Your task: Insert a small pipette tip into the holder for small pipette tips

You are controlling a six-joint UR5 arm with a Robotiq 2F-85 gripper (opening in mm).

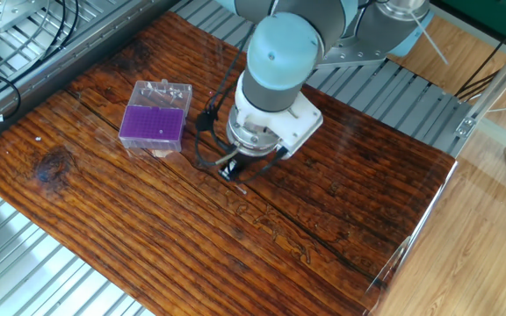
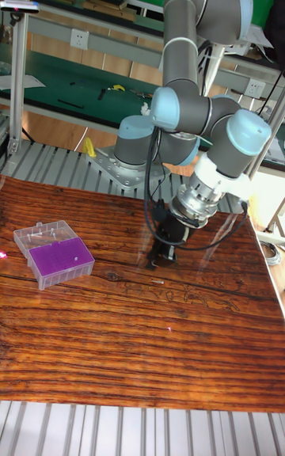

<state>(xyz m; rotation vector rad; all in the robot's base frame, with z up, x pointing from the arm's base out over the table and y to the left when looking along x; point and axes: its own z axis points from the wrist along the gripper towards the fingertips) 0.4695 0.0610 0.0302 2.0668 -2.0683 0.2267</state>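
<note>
The holder for small pipette tips [image 1: 153, 125] is a small clear box with a purple top plate full of tiny holes. It stands on the left part of the wooden table, also seen in the tall view [image 2: 60, 256]. My gripper [image 1: 227, 172] hangs just above the table to the right of the holder, about a hand's width away, with its black fingers [image 2: 159, 255] pointing down and close together. A small pipette tip lies on the table just below the gripper. Nothing touches the holder.
The dark wooden tabletop [image 1: 323, 193] lies on a slatted metal frame [image 1: 393, 92]. Black cables [image 1: 207, 132] loop from the wrist beside the gripper. A transparent sheet edge runs along the table's right side [image 1: 429, 215].
</note>
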